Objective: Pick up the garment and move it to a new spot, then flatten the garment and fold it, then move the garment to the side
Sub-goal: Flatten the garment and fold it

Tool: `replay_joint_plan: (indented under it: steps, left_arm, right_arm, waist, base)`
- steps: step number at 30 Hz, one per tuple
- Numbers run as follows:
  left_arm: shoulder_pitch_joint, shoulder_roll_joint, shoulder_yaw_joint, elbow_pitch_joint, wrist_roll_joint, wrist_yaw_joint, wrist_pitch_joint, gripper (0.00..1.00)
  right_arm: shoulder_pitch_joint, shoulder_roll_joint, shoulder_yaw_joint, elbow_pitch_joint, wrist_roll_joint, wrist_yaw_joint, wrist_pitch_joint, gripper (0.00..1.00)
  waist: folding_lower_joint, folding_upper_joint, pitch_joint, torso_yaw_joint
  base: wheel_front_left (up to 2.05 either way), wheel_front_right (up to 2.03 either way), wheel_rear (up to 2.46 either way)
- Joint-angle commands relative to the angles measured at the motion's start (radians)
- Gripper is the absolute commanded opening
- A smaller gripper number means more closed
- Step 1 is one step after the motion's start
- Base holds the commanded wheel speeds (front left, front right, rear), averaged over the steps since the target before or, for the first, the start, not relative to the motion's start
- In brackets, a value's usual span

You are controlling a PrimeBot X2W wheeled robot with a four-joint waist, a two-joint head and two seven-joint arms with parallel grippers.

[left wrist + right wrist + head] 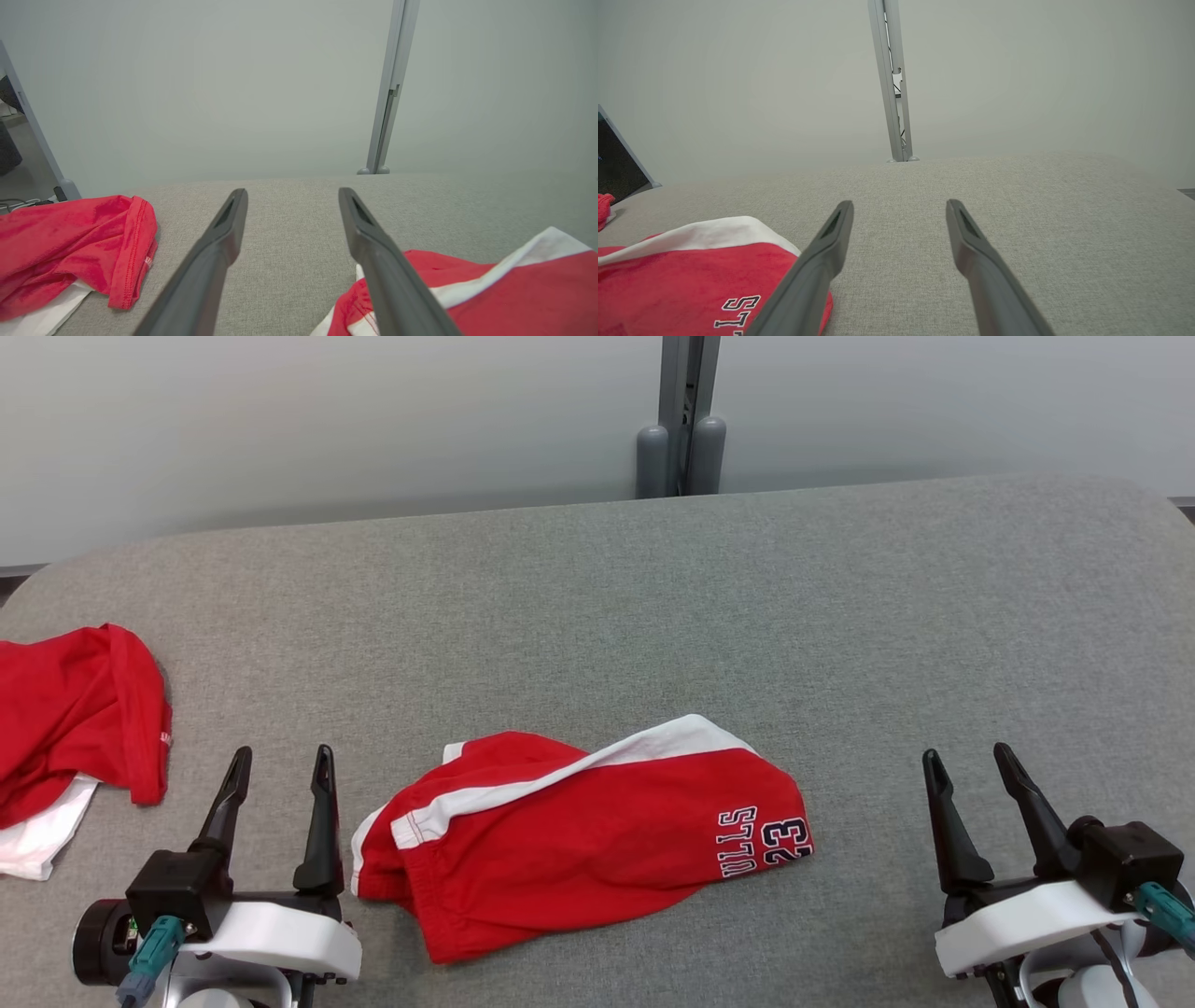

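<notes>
The garment [579,840] is a pair of red shorts with a white stripe and dark lettering. It lies crumpled and partly folded over itself on the grey fabric table [653,616], near the front middle. My left gripper [283,752] stands open just left of it, with nothing between its fingers. In the left wrist view the left gripper [293,191] is wide open and the garment [514,298] lies at the lower right. My right gripper [966,751] is open and well to the garment's right. The right wrist view has the right gripper [900,202] open, with the garment [668,280] at its lower left.
A second red garment [75,709] over white cloth [37,840] lies bunched at the table's left edge, left of my left gripper. A grey post [686,420] stands against the pale wall behind the table's far edge.
</notes>
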State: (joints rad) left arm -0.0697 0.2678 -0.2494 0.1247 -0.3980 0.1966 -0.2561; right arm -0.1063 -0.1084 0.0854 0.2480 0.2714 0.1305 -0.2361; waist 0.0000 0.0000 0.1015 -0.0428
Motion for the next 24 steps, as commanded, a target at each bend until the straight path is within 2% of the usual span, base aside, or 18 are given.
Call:
replay_joint_plan:
  steps: [1, 14, 20, 24]
  left_arm:
    - [0.001, 0.004, 0.005, 0.0, 0.003, 0.007, -0.002, 1.0]
    - [-0.046, -0.015, -0.027, 0.008, -0.003, -0.013, 0.003, 1.0]
    - [-0.093, -0.022, -0.05, 0.022, 0.005, -0.028, 0.005, 1.0]
    - [-0.105, -0.025, -0.05, 0.03, 0.004, -0.029, 0.002, 1.0]
  right_arm:
    - [0.01, -0.006, -0.002, -0.003, -0.006, 0.0, 0.005, 1.0]
    - [-0.05, -0.031, 0.019, 0.015, 0.005, 0.001, 0.044, 1.0]
    - [-0.112, -0.058, 0.118, 0.079, 0.058, 0.0, 0.131, 1.0]
    - [-0.11, -0.065, 0.137, 0.092, 0.076, 0.0, 0.161, 1.0]
  waist:
    - [0.0, 0.0, 0.001, 0.004]
    - [0.0, 0.0, 0.055, 0.065]
    - [0.0, 0.0, 0.098, 0.121]
    - [0.0, 0.0, 0.108, 0.133]
  base:
    - [0.0, 0.0, 0.0]
    - [0.0, 0.0, 0.0]
    - [0.0, 0.0, 0.0]
    - [0.0, 0.0, 0.0]
